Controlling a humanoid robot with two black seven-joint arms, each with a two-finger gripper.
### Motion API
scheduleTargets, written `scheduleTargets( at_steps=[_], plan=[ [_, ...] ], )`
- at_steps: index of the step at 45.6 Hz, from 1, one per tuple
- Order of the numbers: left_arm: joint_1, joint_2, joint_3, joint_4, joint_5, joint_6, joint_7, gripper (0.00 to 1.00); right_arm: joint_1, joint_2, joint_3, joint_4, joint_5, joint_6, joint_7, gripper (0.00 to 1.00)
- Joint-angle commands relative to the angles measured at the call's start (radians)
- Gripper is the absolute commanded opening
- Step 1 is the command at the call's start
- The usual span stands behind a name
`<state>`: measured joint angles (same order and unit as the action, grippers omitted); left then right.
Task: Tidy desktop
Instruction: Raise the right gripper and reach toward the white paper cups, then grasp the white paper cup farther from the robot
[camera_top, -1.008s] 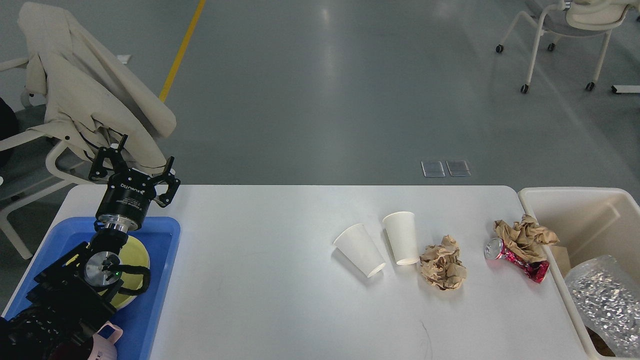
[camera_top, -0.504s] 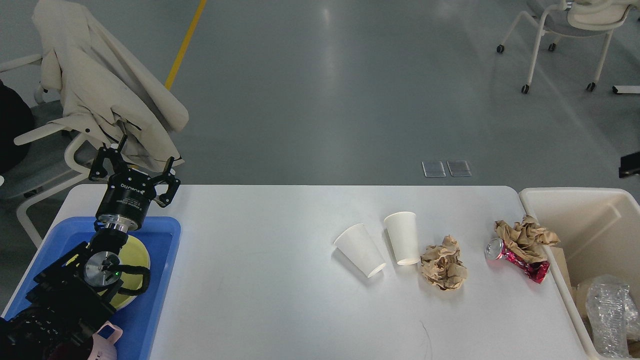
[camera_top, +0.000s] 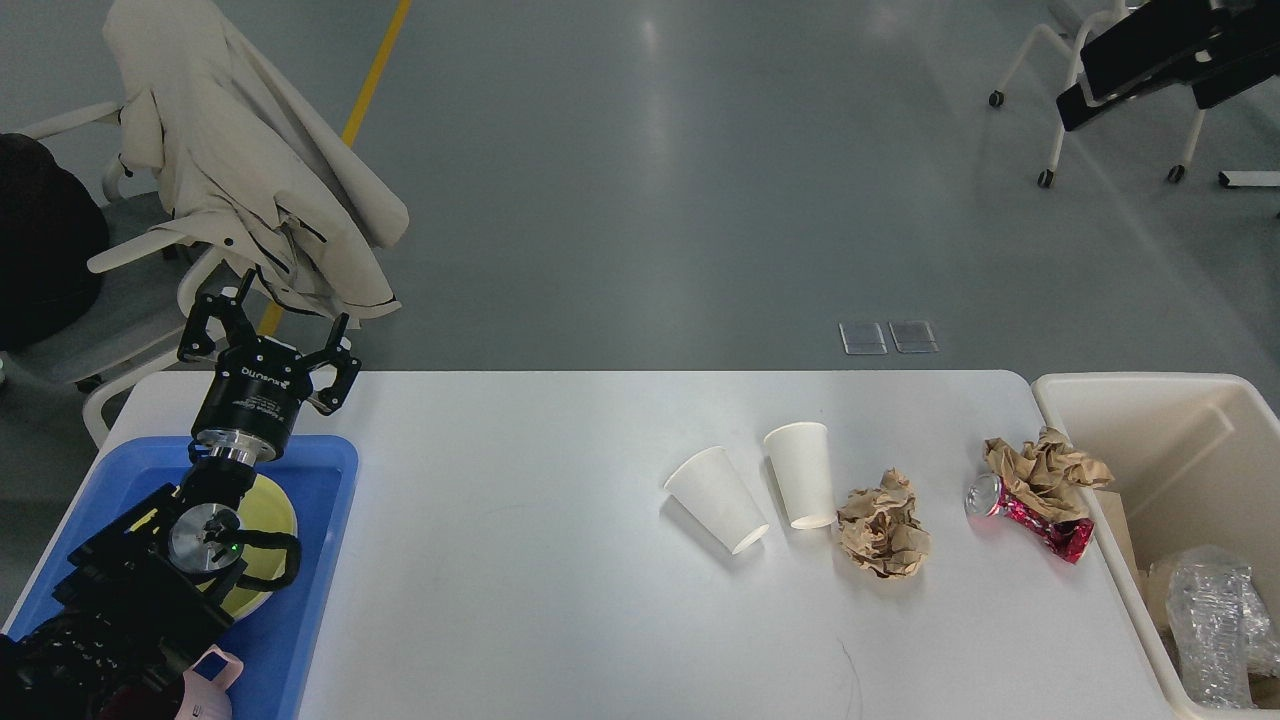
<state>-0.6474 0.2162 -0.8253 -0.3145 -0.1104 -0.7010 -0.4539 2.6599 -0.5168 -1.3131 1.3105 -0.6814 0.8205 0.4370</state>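
The white desktop (camera_top: 560, 600) holds two white paper cups, both lying on their sides. Right of them lie a crumpled brown paper ball (camera_top: 884, 525), a crushed red can (camera_top: 1030, 515) and a second brown paper wad (camera_top: 1045, 465) resting on the can. My left gripper (camera_top: 275, 325) is open and empty above the far left table edge, over the blue tray (camera_top: 300, 620). A black part of my right arm (camera_top: 1140, 50) shows at the top right, high and far from the table; its fingers cannot be told apart.
The blue tray holds a yellow plate (camera_top: 275, 505) and a pink item (camera_top: 210, 685). A cream bin (camera_top: 1180, 440) at the right edge holds clear bubble wrap (camera_top: 1215, 620). A chair draped with a beige coat (camera_top: 250, 170) stands behind the left corner.
The bubble wrap has dropped lower into the bin. My right arm has risen to the top right. The view shifted slightly. My left arm has not moved.
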Motion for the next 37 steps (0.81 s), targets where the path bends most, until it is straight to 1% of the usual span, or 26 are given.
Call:
scheduleTargets(
  at_steps=[1,5,9,12,14,16,20,23,25,31,37],
  plan=[
    [0.000,0.000,0.000,0.000,0.000,0.000,0.000,1.00,-0.245,-0.040,0.115,-0.004,0.075,-0.125,-0.006,1.00],
    [0.000,0.000,0.000,0.000,0.000,0.000,0.000,1.00,-0.492,-0.039,0.234,-0.007,0.219,-0.323,-0.011,1.00],
    [0.000,0.000,0.000,0.000,0.000,0.000,0.000,1.00,-0.694,-0.017,0.285,-0.007,0.270,-0.507,-0.017,1.00],
    [0.000,0.000,0.000,0.000,0.000,0.000,0.000,1.00,-0.816,0.078,0.287,-0.022,0.270,-0.604,-0.024,1.00],
    [0.000,0.000,0.000,0.000,0.000,0.000,0.000,1.00,-0.871,0.151,0.281,-0.049,0.273,-0.639,-0.027,1.00],
    [0.000,0.000,0.000,0.000,0.000,0.000,0.000,1.00,-0.928,0.199,0.278,-0.077,0.281,-0.672,-0.027,1.00],
    [0.000,0.000,0.000,0.000,0.000,0.000,0.000,1.00,-1.017,0.233,0.285,-0.140,0.284,-0.705,-0.030,1.00],
    [0.000,0.000,0.000,0.000,0.000,0.000,0.000,1.00,-1.060,0.277,0.279,-0.194,0.284,-0.750,-0.037,1.00],
    [0.000,0.000,0.000,0.000,0.000,0.000,0.000,1.00,-1.092,0.297,0.276,-0.229,0.280,-0.782,-0.050,1.00],
    [0.000,0.000,0.000,0.000,0.000,0.000,0.000,1.00,-1.193,0.331,0.276,-0.300,0.278,-0.862,-0.125,1.00],
    [0.000,0.000,0.000,0.000,0.000,0.000,0.000,1.00,-1.293,0.395,0.275,-0.353,0.266,-0.919,-0.171,1.00]
  ],
)
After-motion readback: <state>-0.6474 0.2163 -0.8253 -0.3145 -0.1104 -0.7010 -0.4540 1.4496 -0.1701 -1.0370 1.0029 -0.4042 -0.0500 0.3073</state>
